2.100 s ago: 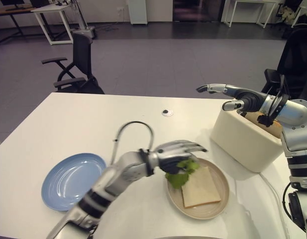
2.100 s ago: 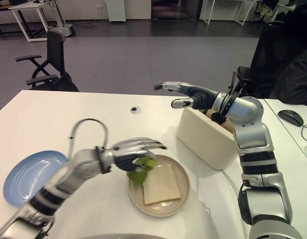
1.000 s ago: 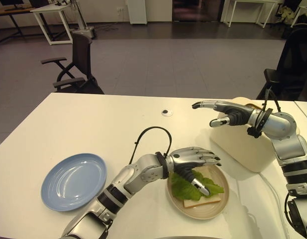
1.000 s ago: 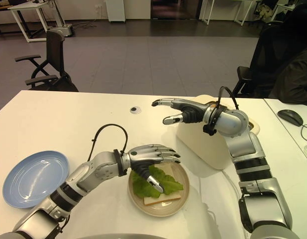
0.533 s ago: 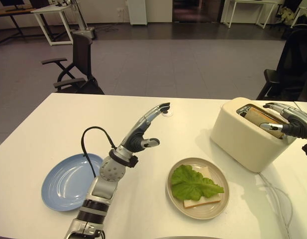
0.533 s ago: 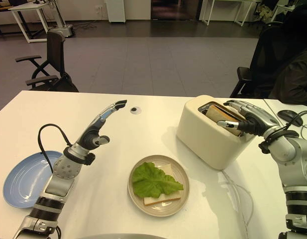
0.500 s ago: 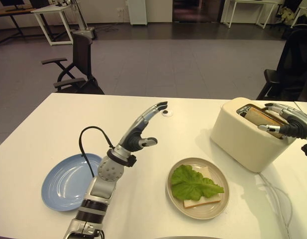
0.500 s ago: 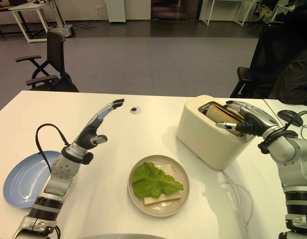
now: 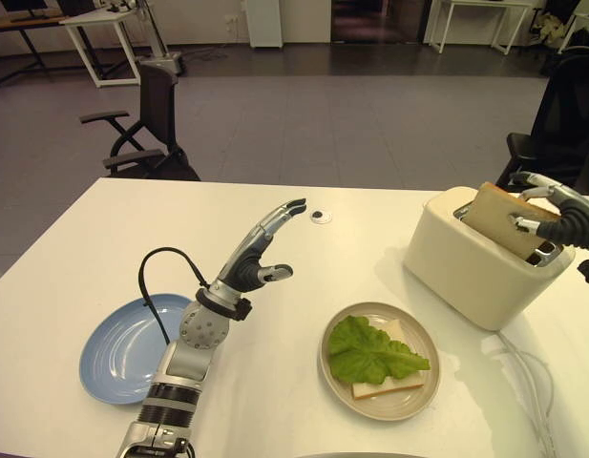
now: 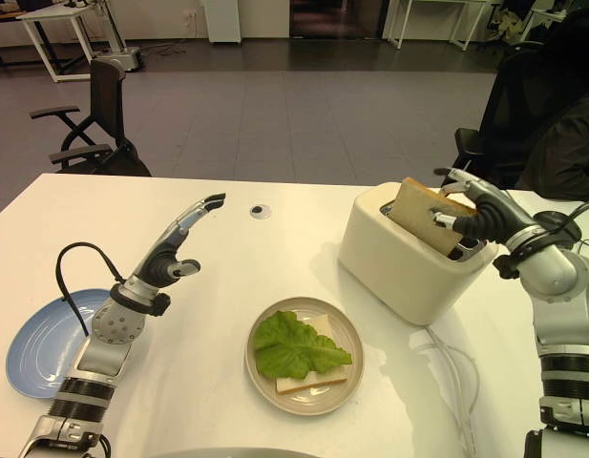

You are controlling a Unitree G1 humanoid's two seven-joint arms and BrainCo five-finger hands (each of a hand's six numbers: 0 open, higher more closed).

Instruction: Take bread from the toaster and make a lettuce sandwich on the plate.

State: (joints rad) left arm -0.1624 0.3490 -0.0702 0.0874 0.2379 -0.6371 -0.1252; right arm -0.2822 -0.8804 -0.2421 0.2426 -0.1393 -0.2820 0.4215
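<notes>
**Right hand pinches a slice at the toaster; lettuce lies on the plate**

Left eye view: At the far right the right hand [image 9: 554, 216] is over the cream toaster [image 9: 466, 267]. Its fingers pinch a slice of bread [image 9: 499, 219] by the slice's right edge. The slice stands tilted, its top leaning right and its lower end in the slot. Nearer and to the left of the toaster, a beige plate [image 9: 382, 410] sits on the white tabletop [image 9: 304, 277]. On the plate lies a second slice [image 9: 389, 386], and a lettuce leaf [image 9: 368, 351] is spread over most of it.

Right eye view: The left hand [image 10: 176, 250] is raised above the tabletop, left of the beige plate and well apart from it, and holds nothing. Its fingers are stretched straight and close together, pointing far and right, with the thumb set apart. A blue plate [image 10: 27, 343] lies near the left edge, just beside the left forearm. A small dark disc [image 10: 262, 210] lies on the tabletop beyond the fingertips.
</notes>
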